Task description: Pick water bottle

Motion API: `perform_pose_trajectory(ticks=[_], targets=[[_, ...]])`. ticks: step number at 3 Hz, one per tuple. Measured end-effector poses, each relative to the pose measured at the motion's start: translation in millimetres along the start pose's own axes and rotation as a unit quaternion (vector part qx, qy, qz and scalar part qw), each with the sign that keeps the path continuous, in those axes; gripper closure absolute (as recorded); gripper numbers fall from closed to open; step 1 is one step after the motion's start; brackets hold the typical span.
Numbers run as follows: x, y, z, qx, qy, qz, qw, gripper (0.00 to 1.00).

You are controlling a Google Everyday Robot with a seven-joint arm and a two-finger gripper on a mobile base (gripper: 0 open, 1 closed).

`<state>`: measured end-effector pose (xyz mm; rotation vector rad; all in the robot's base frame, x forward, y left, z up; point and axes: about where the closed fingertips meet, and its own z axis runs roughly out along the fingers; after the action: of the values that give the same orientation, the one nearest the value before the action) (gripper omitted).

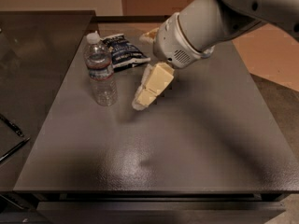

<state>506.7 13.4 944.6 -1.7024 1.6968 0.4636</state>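
The water bottle (100, 73) is seen standing upright at the far left of the dark table (196, 139), a snack bag (125, 52) just behind it, while the gripper (140, 103) is held near its right, apart, its opening not discernible.

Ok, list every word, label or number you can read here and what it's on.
Water bottle, label band: print too blurred to read.
Dark snack bag behind it: white print, too blurred to read.
Pincer, hanging over the table beside the bottle: no marking seen.
Nothing can be quoted.
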Motion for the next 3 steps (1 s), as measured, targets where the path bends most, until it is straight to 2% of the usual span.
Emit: perform_pose_trajectory(ticks=[1,2,3], targets=[[-21,0,30,-0.010,-0.047,-0.001,0.9988,0.00],[-43,-4,57,-0.020,-0.088,-0.008,0.9959,0.00],[-56,-14,76,-0.027,-0.117,-0.001,0.9928,0.00]])
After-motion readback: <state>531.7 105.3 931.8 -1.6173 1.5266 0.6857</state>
